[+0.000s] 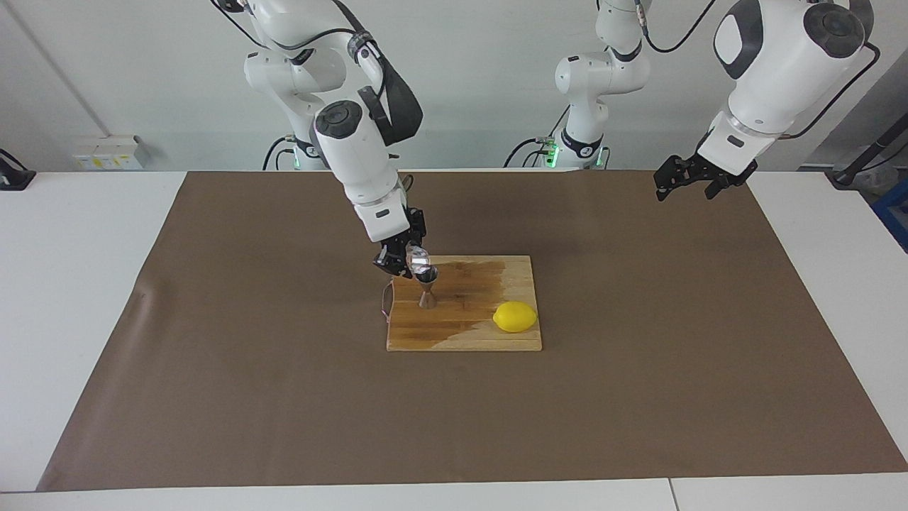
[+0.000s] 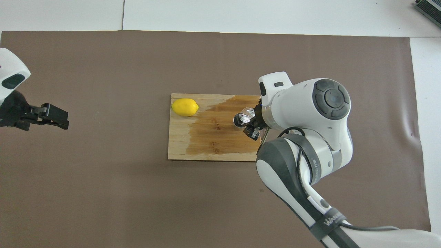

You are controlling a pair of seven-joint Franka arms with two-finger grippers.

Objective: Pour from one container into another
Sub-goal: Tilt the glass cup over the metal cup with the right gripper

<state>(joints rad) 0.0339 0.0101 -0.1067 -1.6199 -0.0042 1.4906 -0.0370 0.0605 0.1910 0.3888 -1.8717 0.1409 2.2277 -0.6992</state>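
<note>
so the right gripper (image 1: 401, 260) is clamped on the small clear glass tumbler with the glinting facets (image 1: 418, 261), holding it tipped over sideways in the air with its mouth right at the top cup of the small shiny steel hourglass-shaped jigger (image 1: 427, 289). can't tell if the glass actually touches the jigger's rim or just hangs over it. in the overhead view the tumbler (image 2: 247, 114) covers part of the jigger's dark open top (image 2: 238, 120).

the jigger stands upright on the rectangular wooden cutting board (image 1: 464, 333), at the board's end toward the right arm. a big patch of the board looks darker and wet, spreading around the jigger. a yellow lemon (image 1: 515, 316) sits on the same board at the corner toward the left arm's end, farther from the robots than the jigger, well apart from it. the board lies on a brown paper sheet (image 1: 284, 397) covering the table.

the left gripper (image 1: 691, 184) waits up in the air over the brown sheet at its own end of the table, fingers spread apart, holding nothing.
</note>
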